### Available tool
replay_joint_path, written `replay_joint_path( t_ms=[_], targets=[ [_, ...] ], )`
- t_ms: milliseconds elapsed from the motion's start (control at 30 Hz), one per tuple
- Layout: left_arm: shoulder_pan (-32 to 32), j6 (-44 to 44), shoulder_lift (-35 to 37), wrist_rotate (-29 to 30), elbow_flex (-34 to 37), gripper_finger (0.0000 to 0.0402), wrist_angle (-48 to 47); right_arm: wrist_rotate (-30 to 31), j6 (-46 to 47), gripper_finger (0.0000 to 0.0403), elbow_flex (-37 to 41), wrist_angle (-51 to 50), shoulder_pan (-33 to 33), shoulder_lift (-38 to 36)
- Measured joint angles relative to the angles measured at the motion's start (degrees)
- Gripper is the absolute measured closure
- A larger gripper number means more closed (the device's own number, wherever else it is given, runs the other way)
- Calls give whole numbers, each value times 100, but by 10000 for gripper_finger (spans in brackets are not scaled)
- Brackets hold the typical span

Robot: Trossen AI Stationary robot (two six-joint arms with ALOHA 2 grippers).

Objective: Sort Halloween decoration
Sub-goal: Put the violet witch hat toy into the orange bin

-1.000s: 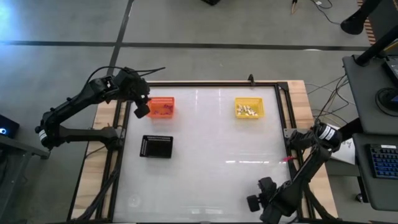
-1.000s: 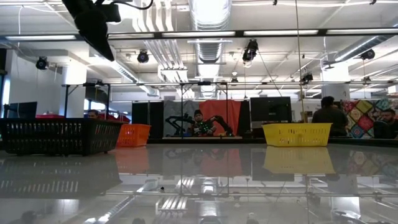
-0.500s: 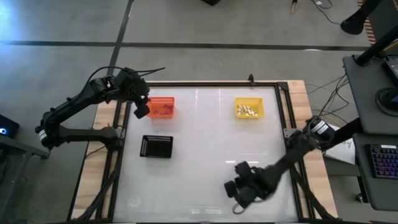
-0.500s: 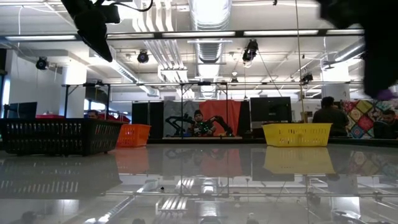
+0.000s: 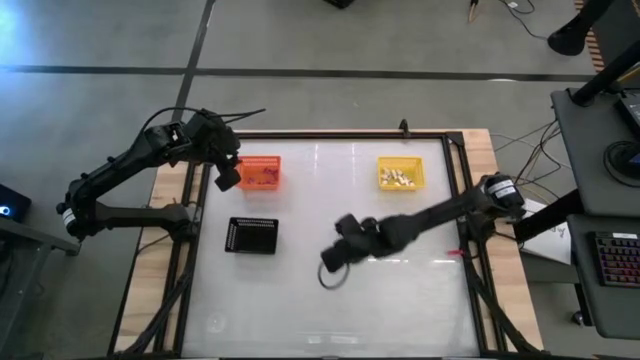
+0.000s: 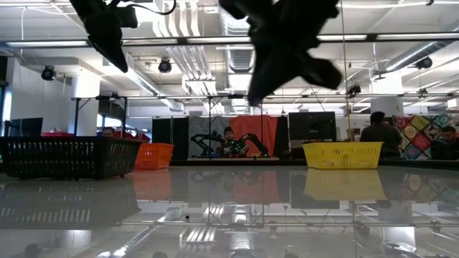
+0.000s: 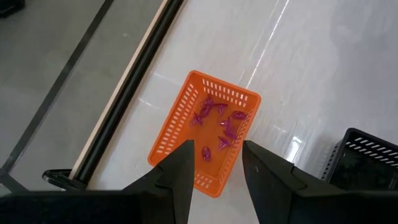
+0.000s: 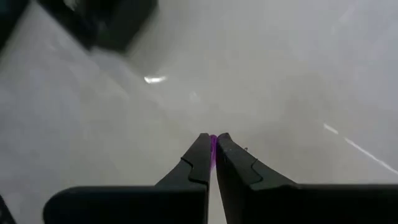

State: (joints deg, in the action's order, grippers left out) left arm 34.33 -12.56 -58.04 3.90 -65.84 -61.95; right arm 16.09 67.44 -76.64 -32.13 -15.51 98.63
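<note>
The right gripper (image 5: pixel 338 262), jaws pinching a purple trinket (image 8: pixel 212 144), has swung to mid-table.

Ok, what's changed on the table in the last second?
The right gripper, shut on a purple trinket, swung from the table's near right corner out to the middle. The left gripper stayed open over the orange basket; the baskets and tray haven't moved.

Two dark robot arms, the left arm (image 6: pixel 107 32) and the right arm (image 6: pixel 287 43), hang above a glossy surface (image 6: pixel 229 215) carrying a black tray (image 6: pixel 68 158), orange basket (image 6: pixel 154 155) and yellow basket (image 6: pixel 343 155); people sit beyond.
</note>
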Motion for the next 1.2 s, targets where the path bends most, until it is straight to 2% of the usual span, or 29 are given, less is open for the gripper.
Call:
replay_joint_path(
  t_ms=[367, 700, 933, 1200],
  targets=[
    [0, -90, 0, 0, 0, 283, 7, -163, -1163, 394, 0, 1708, 1338, 7],
    [2, -114, -2, 0, 0, 283, 48, -321, -1416, 394, 0, 2659, 2146, 15],
    [2, 64, -2, -3, 0, 283, 101, -892, -1781, 394, 2, 3772, 2734, 17],
    [1, 252, -2, -3, 0, 283, 245, -1385, -1942, 394, 2, 4464, 3257, 71]
  ],
)
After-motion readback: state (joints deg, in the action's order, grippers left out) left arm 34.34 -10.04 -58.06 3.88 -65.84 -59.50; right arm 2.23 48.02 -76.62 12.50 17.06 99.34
